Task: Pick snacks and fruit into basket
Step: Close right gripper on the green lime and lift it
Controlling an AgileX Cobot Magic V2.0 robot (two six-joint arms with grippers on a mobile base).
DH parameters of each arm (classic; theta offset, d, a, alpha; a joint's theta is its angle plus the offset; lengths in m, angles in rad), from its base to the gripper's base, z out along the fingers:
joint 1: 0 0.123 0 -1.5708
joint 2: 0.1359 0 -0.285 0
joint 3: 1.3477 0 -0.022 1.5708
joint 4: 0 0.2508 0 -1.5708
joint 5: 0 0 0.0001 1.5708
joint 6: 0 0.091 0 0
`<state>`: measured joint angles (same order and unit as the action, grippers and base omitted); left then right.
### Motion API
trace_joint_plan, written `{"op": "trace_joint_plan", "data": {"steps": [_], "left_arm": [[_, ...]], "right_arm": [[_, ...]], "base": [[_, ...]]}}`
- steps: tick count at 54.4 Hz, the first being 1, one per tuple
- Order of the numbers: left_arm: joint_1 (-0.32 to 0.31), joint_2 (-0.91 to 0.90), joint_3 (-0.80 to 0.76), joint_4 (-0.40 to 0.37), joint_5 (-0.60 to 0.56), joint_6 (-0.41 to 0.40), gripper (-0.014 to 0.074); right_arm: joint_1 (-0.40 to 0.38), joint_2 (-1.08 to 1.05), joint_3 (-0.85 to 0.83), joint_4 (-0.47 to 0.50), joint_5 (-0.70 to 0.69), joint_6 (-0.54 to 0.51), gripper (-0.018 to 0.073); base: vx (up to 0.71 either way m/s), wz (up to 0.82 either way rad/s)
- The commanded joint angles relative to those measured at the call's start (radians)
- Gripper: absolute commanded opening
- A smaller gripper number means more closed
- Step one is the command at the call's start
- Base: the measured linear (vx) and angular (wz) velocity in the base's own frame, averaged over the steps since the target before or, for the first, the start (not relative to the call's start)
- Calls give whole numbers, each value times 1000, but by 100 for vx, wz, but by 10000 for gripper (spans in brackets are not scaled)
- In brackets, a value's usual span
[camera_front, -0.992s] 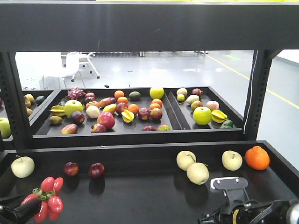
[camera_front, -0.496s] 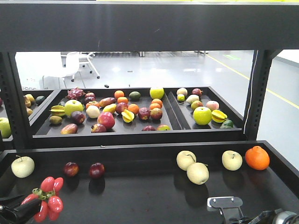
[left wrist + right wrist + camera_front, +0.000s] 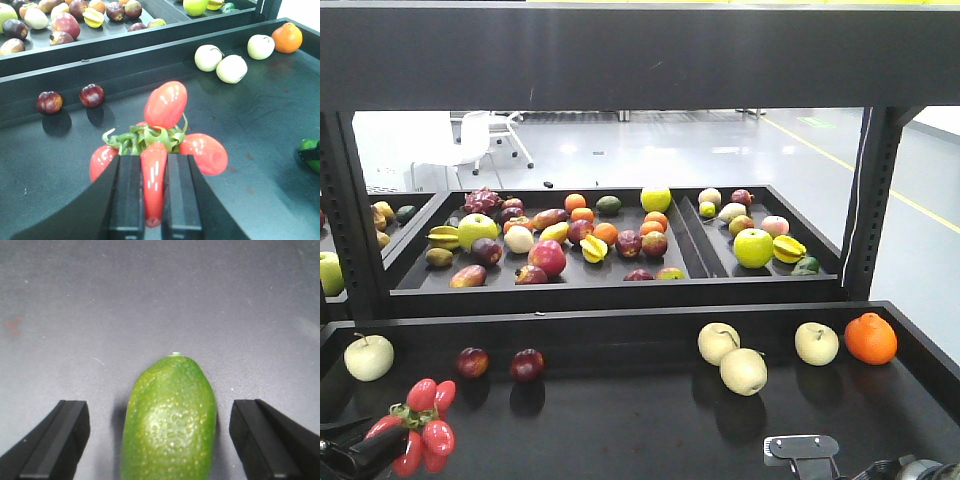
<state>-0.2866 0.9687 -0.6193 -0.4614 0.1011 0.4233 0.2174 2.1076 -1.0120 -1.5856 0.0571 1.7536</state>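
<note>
The fruit in play is a cluster of glossy red ovals (image 3: 165, 107) on a green stem and a green pebbled fruit (image 3: 170, 420). My left gripper (image 3: 153, 160) is shut on one red oval and holds the cluster (image 3: 420, 425) just above the black shelf at the front left. The green fruit lies on the shelf between the spread fingers (image 3: 60, 432) of my right gripper (image 3: 160, 407), which is open and touches nothing. From the left wrist the green fruit (image 3: 311, 152) peeks in at the right edge. The snacks and the basket are out of view.
Two pale yellow apples (image 3: 732, 358), a third (image 3: 816, 343) and an orange (image 3: 870, 338) sit at the back right of the shelf. Two dark red fruits (image 3: 500, 363) and a pale apple (image 3: 368, 357) sit back left. Behind, a raised tray (image 3: 570, 292) holds several fruits.
The right arm has sunk lower and nearly out of the bottom of the front view. The left gripper with the red cluster has stayed in place.
</note>
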Motion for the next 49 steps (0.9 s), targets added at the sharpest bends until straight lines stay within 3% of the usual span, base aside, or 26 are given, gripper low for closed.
{"op": "trace_joint_plan", "data": {"steps": [1,25,34,41,49], "left_arm": [[-2,-16,-26,-11,-80,-8,-3],[-2,-16,-26,-11,-80,-8,-3],[-2,-16,-26,-11,-80,-8,-3],[-2,-16,-26,-11,-80,-8,-3],[-2,-16,-26,-11,-80,-8,-3]], "right_arm": [[-5,-41,-22,-5,21,-8,616],[-5,8,-27,-2,31,-4,610],[-5,13,-27,-7,30,-5,559],[-5,13,-27,-32,44,-5,406],[-5,9,-27,-34,43,-14,55]], "base": [[0,0],[0,0],[0,0],[0,0],[0,0]]}}
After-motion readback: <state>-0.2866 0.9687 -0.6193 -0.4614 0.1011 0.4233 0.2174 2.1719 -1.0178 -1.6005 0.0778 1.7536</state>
